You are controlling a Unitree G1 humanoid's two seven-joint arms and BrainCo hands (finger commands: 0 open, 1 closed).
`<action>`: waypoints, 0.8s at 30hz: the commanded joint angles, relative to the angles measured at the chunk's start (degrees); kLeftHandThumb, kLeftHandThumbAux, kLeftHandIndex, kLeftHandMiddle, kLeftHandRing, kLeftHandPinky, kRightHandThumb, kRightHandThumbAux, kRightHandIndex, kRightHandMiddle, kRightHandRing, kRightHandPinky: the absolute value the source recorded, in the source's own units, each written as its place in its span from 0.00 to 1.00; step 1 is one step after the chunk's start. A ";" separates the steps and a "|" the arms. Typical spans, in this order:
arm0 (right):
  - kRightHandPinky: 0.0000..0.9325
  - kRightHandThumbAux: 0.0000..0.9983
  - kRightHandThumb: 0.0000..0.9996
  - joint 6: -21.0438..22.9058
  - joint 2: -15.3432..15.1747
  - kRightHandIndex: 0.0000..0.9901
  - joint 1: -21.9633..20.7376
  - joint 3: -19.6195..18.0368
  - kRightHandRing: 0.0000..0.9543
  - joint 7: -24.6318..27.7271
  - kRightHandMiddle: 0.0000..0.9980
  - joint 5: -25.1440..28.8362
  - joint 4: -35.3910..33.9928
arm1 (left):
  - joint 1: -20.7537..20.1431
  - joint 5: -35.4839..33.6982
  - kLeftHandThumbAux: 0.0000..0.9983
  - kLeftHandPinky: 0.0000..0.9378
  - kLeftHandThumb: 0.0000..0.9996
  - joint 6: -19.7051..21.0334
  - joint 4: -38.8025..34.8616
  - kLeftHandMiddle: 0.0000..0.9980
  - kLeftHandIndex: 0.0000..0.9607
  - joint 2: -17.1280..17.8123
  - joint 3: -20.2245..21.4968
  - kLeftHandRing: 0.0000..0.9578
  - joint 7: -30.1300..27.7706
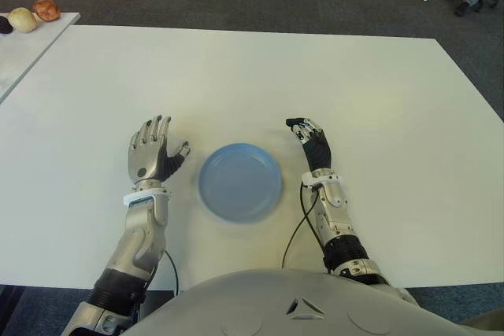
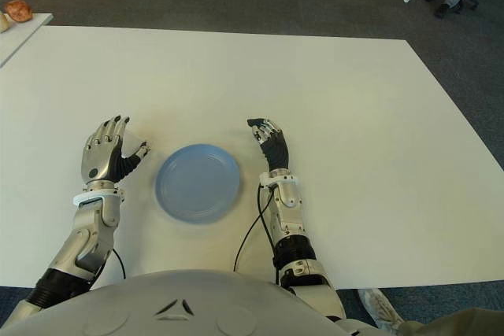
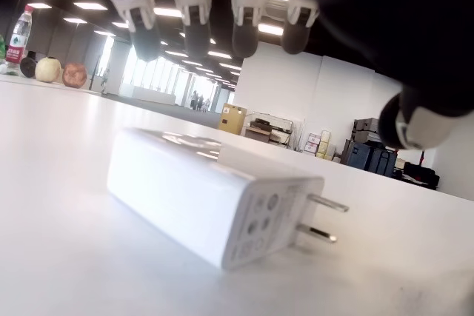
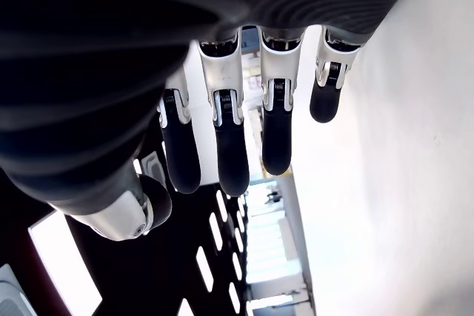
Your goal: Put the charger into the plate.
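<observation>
Plate (image 1: 240, 182) sits on the white table (image 1: 378, 116) straight in front of the robot, between its two hands, an easy drop spot for either one. The plate has nothing in it yet.

The charger (image 3: 215, 205) shows clearly only in the left wrist view: a white block lying flat on the table under the left hand (image 1: 151, 153), its two prongs pointing out sideways. From the head cameras I can only faintly pick it out, in the gap between the left thumb and forefinger, just left of the plate. So the charger is on the table beneath that hand, not in the plate and not gripped.

The left hand hangs over it with fingers (image 3: 196, 12) spread and fairly straight, thumb out toward the plate, touching nothing that I can see. That looks to me like a hand poised to come down and close around the block.

The right hand (image 1: 309, 138) shows just right of the plate, turned on edge, fingers (image 4: 226, 146) loosely extended and holding nothing. It appears idle.
</observation>
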 commanded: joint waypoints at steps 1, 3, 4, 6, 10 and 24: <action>0.15 0.65 0.00 3.20 3.65 0.37 3.72 -0.36 0.28 -0.74 0.36 0.13 4.19 | 0.39 0.32 0.37 0.00 0.12 -0.74 1.19 0.00 0.00 -0.36 -0.24 0.00 0.48; 0.15 0.65 0.00 3.16 3.62 0.37 3.75 -0.32 0.28 -0.81 0.36 0.09 4.07 | 0.46 0.30 0.37 0.00 0.12 -1.06 1.74 0.00 0.00 -0.52 -0.31 0.00 0.93; 0.15 0.65 0.00 3.17 3.60 0.37 3.78 -0.30 0.28 -0.85 0.36 0.06 3.97 | 0.48 0.31 0.37 0.00 0.12 -1.16 1.94 0.00 0.00 -0.61 -0.34 0.00 1.08; 0.15 0.65 0.00 3.24 3.55 0.37 3.80 -0.25 0.28 -0.93 0.36 -0.03 3.85 | 0.53 0.26 0.37 0.00 0.12 -1.42 2.59 0.00 0.00 -0.78 -0.41 0.00 1.48; 0.15 0.65 0.00 3.25 3.46 0.37 3.81 -0.16 0.28 -0.96 0.36 -0.16 3.87 | 0.52 0.12 0.37 0.00 0.12 -1.79 3.85 0.00 0.00 -0.99 -0.45 0.00 2.09; 0.13 0.65 0.00 3.13 3.13 0.36 4.10 -0.06 0.26 -0.37 0.35 -0.04 3.50 | 0.25 0.06 0.35 0.00 0.10 -2.61 7.78 0.00 0.00 -1.97 -0.62 0.00 4.85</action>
